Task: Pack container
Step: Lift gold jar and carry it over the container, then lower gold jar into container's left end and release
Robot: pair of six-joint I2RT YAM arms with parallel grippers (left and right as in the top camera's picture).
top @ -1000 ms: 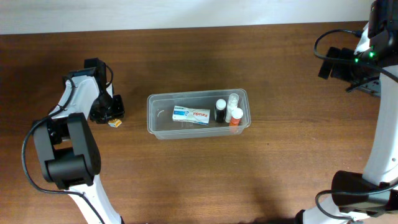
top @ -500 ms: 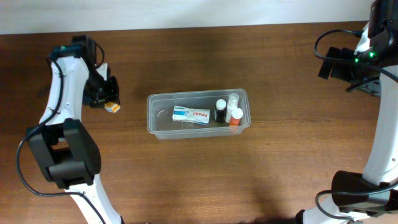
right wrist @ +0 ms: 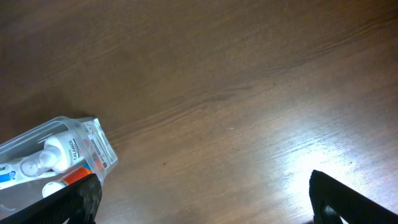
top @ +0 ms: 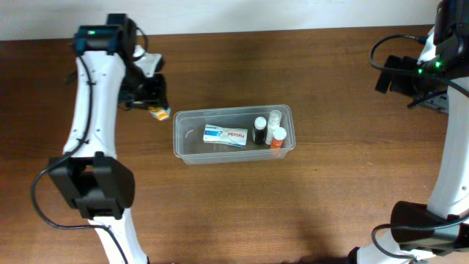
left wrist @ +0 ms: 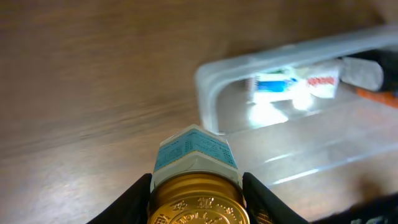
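The container (top: 185, 150) is a clear plastic tub at the table's middle. It holds a white and blue box (top: 226, 135) and three small bottles (top: 268, 129). My left gripper (top: 155, 106) is shut on a small jar with a gold lid (left wrist: 198, 202) and a white and blue label. It holds the jar above the table just beyond the container's left end (left wrist: 208, 78). My right gripper (top: 388, 73) is at the far right, raised, open and empty, its fingers (right wrist: 205, 199) spread wide over bare wood. The container's right end shows in the right wrist view (right wrist: 99, 146).
The table is dark brown wood (top: 293, 213). A pale wall runs along the far edge (top: 256, 15). Black cables (top: 381, 48) hang by the right arm at the far right.
My left arm has lifted the jar from the table at the left and swung it up and right, toward the container's left end. The right arm has not moved.
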